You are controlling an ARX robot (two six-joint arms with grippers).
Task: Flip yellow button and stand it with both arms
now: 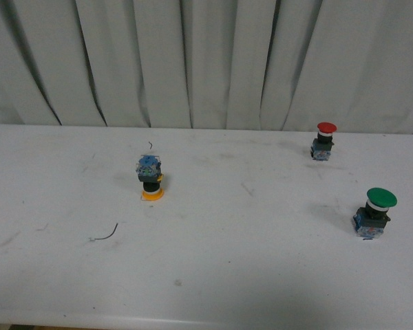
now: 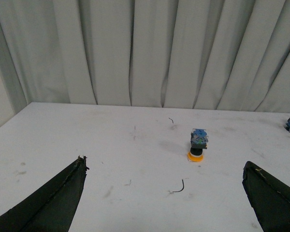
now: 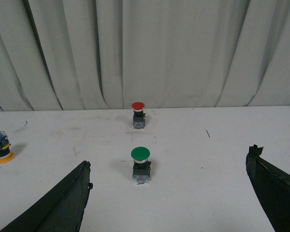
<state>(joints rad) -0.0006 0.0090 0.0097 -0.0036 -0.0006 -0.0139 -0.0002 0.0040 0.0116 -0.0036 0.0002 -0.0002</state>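
Note:
The yellow button point(image 1: 150, 178) stands upside down on the white table, left of centre: yellow cap on the surface, black collar above it, blue contact block on top. In the left wrist view the yellow button point(image 2: 198, 144) lies well beyond my open left gripper point(image 2: 164, 166), slightly toward one finger. The right wrist view catches the yellow button point(image 3: 0, 148) at the frame's edge, far from my open right gripper point(image 3: 169, 162). Neither arm shows in the front view. Nothing sits between either pair of fingers.
A green-capped button point(image 1: 374, 212) stands upright at the right, and in the right wrist view it point(image 3: 140, 164) is well beyond the fingers. A red-capped button point(image 1: 324, 140) stands farther back. A thin dark wire scrap point(image 1: 107, 234) lies front left. Grey curtain point(image 1: 206, 62) behind the table.

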